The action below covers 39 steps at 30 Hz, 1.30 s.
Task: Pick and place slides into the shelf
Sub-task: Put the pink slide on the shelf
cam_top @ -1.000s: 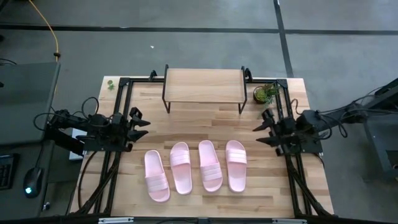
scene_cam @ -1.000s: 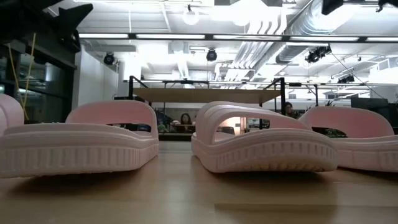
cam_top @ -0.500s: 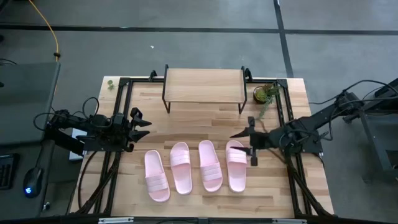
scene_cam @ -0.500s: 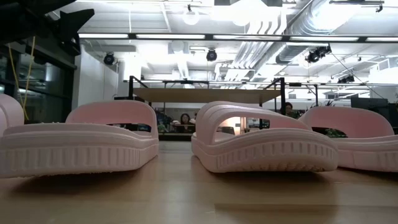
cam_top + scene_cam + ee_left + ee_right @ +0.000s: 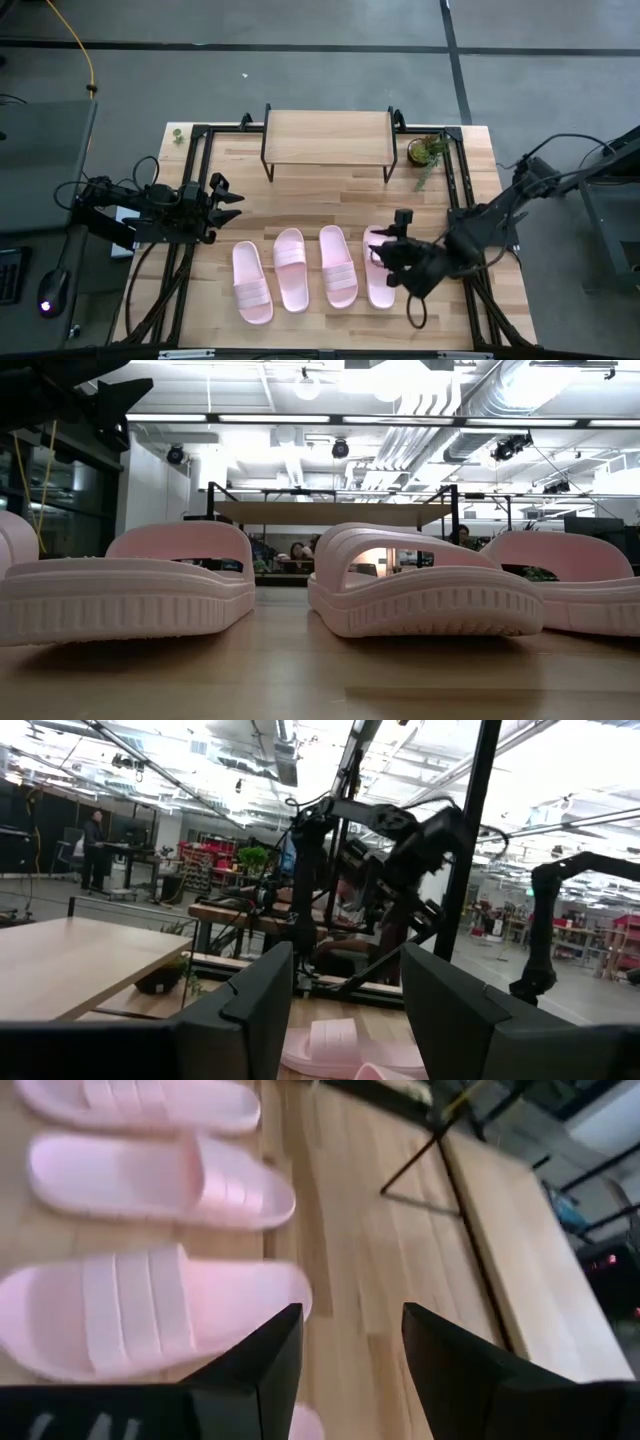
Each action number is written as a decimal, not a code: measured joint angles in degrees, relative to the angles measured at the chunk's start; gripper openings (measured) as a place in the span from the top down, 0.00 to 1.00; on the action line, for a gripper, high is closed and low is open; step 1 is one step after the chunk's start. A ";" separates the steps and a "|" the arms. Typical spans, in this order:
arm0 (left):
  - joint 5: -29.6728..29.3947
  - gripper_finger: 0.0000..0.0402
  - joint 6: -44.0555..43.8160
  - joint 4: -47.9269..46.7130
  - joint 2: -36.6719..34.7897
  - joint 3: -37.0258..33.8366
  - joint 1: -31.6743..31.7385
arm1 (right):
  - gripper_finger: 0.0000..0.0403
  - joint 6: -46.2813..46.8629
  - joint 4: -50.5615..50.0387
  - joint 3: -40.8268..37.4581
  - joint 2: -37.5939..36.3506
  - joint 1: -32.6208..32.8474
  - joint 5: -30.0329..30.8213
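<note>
Four pale pink slides lie sole-down in a row on the table's near half (image 5: 252, 283) (image 5: 290, 270) (image 5: 337, 265) (image 5: 378, 272); the low view looks at them end-on (image 5: 130, 590) (image 5: 420, 585). The shelf (image 5: 328, 140) stands on its black legs at the far edge. My right gripper (image 5: 385, 252) is open and hovers over the rightmost slide. Its wrist view shows the fingers (image 5: 350, 1340) apart above the wood, three slides beyond (image 5: 130, 1315), and the shelf (image 5: 515, 1250). My left gripper (image 5: 225, 195) waits open at the left side (image 5: 345, 990).
A small potted plant (image 5: 428, 150) stands right of the shelf. Black frame rails (image 5: 190, 170) (image 5: 455, 170) run along both sides of the table. Bare wood (image 5: 320, 205) lies between the shelf and the slides. People sit in the room behind (image 5: 298, 552).
My right arm has swung from the table's right edge toward the left and the near edge, ending above the rightmost slide with the gripper pointing left. The slides and shelf have stayed where they were.
</note>
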 joint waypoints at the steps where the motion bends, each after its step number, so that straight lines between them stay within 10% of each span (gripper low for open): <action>1: 0.01 0.58 0.00 0.01 0.00 0.00 0.00 | 0.59 1.62 -1.97 0.70 1.14 0.35 -0.02; 12: 0.02 0.58 -0.13 -1.05 0.00 0.69 0.00 | 0.59 16.01 -19.13 5.47 10.12 1.45 -0.36; 39: -0.78 0.58 -1.56 -14.76 0.00 7.39 0.00 | 0.59 33.88 -21.49 5.48 28.52 6.74 -12.73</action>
